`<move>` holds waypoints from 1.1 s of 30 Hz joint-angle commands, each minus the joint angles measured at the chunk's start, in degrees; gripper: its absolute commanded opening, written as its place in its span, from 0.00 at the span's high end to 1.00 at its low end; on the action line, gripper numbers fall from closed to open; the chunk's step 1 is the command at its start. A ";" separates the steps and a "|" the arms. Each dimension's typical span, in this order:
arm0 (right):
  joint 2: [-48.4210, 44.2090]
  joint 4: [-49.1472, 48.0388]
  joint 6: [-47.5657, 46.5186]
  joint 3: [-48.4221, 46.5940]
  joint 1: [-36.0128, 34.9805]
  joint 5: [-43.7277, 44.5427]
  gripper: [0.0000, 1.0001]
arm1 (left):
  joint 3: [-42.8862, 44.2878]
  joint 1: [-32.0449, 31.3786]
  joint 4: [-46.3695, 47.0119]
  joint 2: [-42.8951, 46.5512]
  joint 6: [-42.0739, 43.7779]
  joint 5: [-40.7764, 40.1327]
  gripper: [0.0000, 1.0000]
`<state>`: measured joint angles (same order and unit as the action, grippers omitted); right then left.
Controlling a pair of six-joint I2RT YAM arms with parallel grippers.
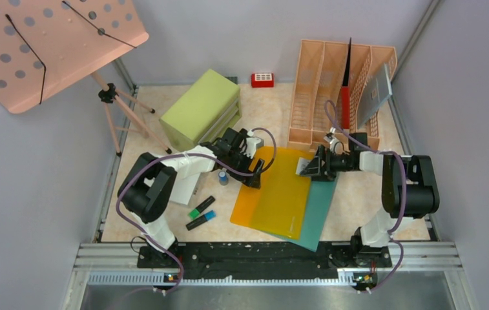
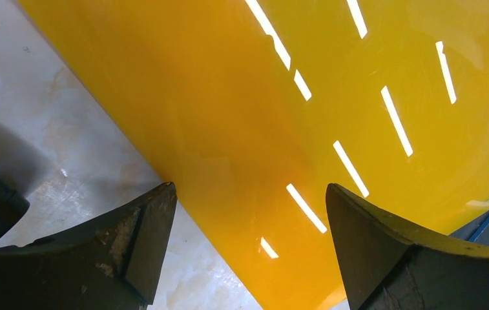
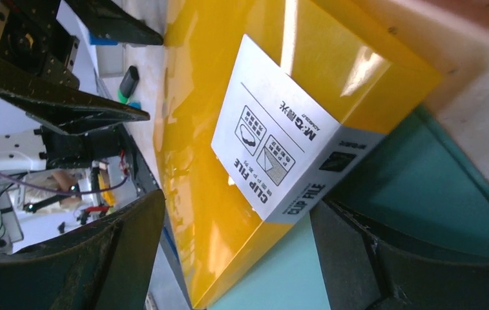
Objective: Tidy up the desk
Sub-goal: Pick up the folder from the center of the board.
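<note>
The marble-patterned counter (image 1: 351,201) spreads under both arms, carrying a yellow folder (image 1: 279,194) that lies flat over a teal folder (image 1: 320,216) near its middle. The left claw (image 2: 248,206) hangs low over the yellow folder's left edge with its fingers spread. One finger is above bare counter and the other above the glossy yellow sheet, and nothing is pinched between them. The right claw (image 3: 238,203) is also spread, at the folder's far right corner. The white clip-file label (image 3: 274,152) on that corner sits between its fingers. Whether either finger touches the folder cannot be told. A green drawer cabinet (image 1: 203,106) stands on the counter behind the left claw, a peach file rack (image 1: 332,90) stands behind the right claw, and two markers (image 1: 201,213) lie just left of the folders.
</note>
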<state>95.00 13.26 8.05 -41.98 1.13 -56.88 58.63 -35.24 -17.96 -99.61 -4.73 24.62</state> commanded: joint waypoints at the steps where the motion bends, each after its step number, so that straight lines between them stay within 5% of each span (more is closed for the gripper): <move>1: -1.32 -4.98 -0.24 2.68 -1.38 -5.48 0.19 | -1.94 -2.39 0.99 -2.26 -0.54 5.05 0.09; 10: -2.68 -7.15 0.74 3.77 -1.35 -8.26 0.21 | -1.87 -2.69 1.10 -1.86 -0.39 5.08 0.09; 20: -2.49 -8.11 1.85 3.01 -1.39 -11.78 0.42 | -1.20 -3.07 1.34 -2.02 -0.63 5.83 0.09; 29: -6.26 1.31 -4.02 -2.03 -1.39 -12.93 0.80 | -1.15 -3.03 1.05 2.03 1.35 5.51 0.09; 31: -7.45 5.15 -6.66 -4.01 -1.38 -13.56 0.96 | -0.88 -3.03 0.22 4.08 2.95 5.69 0.08; 33: -9.10 8.85 -9.62 -6.19 -1.39 -13.94 1.00 | 0.11 -2.93 -1.23 6.28 5.00 5.66 0.07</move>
<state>90.87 15.90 6.11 -42.61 0.36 -66.98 58.13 -37.71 -17.54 -98.96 -3.64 28.80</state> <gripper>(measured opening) 0.164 0.918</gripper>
